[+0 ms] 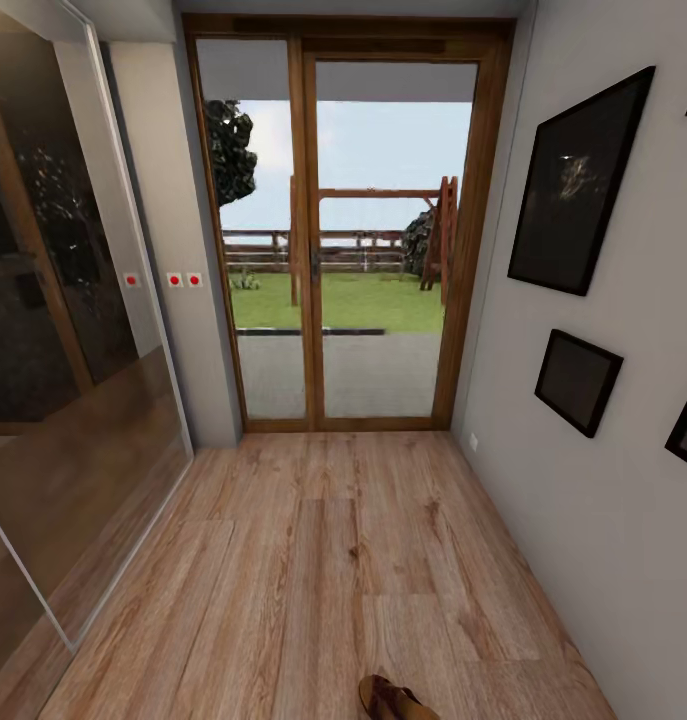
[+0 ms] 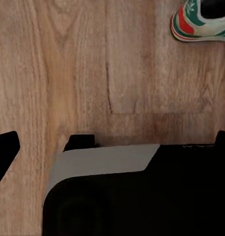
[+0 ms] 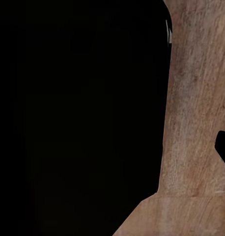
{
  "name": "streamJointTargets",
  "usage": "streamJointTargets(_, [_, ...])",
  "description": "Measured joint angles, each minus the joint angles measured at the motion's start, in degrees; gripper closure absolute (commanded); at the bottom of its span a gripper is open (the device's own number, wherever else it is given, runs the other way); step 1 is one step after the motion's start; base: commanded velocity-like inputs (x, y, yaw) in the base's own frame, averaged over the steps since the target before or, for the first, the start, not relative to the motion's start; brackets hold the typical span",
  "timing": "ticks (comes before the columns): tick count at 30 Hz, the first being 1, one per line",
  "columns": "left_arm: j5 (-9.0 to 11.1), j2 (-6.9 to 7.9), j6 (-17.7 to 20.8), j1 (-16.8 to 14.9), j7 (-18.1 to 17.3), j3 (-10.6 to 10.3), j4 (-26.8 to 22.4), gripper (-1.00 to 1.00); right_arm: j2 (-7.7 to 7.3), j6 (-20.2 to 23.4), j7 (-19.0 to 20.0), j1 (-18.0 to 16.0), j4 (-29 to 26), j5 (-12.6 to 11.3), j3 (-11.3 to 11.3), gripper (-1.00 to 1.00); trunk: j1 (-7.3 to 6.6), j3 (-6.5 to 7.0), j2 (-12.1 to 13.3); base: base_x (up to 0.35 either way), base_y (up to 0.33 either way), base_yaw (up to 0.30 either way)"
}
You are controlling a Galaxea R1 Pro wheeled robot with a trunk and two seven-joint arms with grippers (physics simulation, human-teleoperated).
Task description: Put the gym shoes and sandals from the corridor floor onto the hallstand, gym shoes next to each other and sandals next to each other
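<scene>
A: Where are the task's things seen?

B: One sandal (image 1: 395, 698) is seen on the corridor floor (image 1: 333, 560) at the 6 o'clock edge of the head view, dark brown with a lighter footbed, cut off by the frame. In the left wrist view, the heel end of one gym shoe (image 2: 201, 20) is seen lying on the planks, cream-white with a green stripe and a red-orange heel tab; its front is cut off by the frame.

A: Is either shoe touched by anything?

B: No contact is seen. The gym shoe is set well apart from the dark robot body (image 2: 142, 196) that takes up the near part of that view, with bare planks between them.

A: What is shown of the grippers?

B: In the left wrist view two dark shapes are seen at the side edges, with nothing held between them, but how far the left gripper is open cannot be told. In the right wrist view most of the frame is covered by a black mass, with a strip of wood floor (image 3: 196, 123) beside it and a small dark tip at the edge; the right gripper's opening cannot be told either.

A: And farther out?

B: At 12 o'clock in the head view a wood-framed glass door (image 1: 348, 230) is seen, with grass and a fence behind it. At 9 o'clock the glossy mirrored wardrobe doors (image 1: 63, 330) are seen, with the floor reflected in them. At 3 o'clock black-framed pictures (image 1: 580, 185) are hung on the pale wall (image 1: 623, 520).
</scene>
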Motion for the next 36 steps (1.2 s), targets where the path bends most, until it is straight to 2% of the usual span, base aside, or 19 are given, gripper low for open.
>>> streamJointTargets(1, [0.0,0.01,0.0,0.0,0.0,0.0,-2.1,-1.0,0.0,0.0,-0.1,0.0,-1.2,0.2,0.1,-1.0,0.0,0.01,0.0,0.0,0.0,0.0])
streamJointTargets(2, [0.0,0.0,0.0,-0.2,0.0,0.0,-4.8,-1.0,-0.02,0.0,-0.2,0.0,-5.5,0.3,0.2,-1.0,0.0,0.03,0.0,0.0,0.0,0.0])
streamJointTargets(7, [0.0,-0.25,-1.1,-0.3,0.0,0.0,-7.3,-1.0,-0.06,0.0,0.1,0.0,-14.5,0.2,0.2,-1.0,0.0,0.01,0.0,0.0,0.0,0.0])
streamJointTargets(8, [0.0,-0.1,-3.3,-0.4,0.0,0.0,-8.0,-1.0,-0.07,0.0,0.1,0.0,-16.0,0.2,0.2,-1.0,0.0,0.01,0.0,0.0,0.0,0.0])
streamJointTargets(13, [-0.2,1.03,-9.3,-0.5,0.1,0.1,-8.6,-1.0,-0.08,0.0,0.2,0.0,-17.2,0.3,0.2,-1.0,0.0,0.01,0.0,0.0,0.0,0.0])
streamJointTargets(16, [-0.2,2.17,-11.2,-0.5,0.1,0.1,-8.6,-1.0,-0.05,0.0,0.2,0.0,-17.5,0.4,0.2,-1.0,0.0,0.01,0.0,0.0,0.0,0.0])
streamJointTargets(22, [-0.2,2.51,-11.7,-0.5,0.1,0.0,-8.6,-1.0,0.02,0.0,0.1,0.0,-17.5,0.4,0.2,-1.0,0.0,0.01,0.0,0.0,0.0,0.03])
streamJointTargets(27, [-0.2,2.48,-11.8,-0.4,0.1,-0.1,-8.4,-1.0,0.0,0.0,0.1,0.0,-17.5,0.4,0.2,-1.0,0.0,0.01,0.0,0.0,0.0,0.226])
streamJointTargets(32, [0.0,2.58,-11.9,-0.5,0.1,0.1,-13.7,-1.0,-0.02,0.0,0.1,0.0,-17.5,0.3,0.1,-1.0,0.0,0.01,0.0,0.0,0.0,0.291])
streamJointTargets(36, [0.1,2.57,-11.9,-0.5,0.1,0.1,-14.0,-1.0,-0.06,0.0,0.1,0.0,-17.5,0.3,0.1,-1.0,0.0,0.01,0.0,0.0,0.0,0.296])
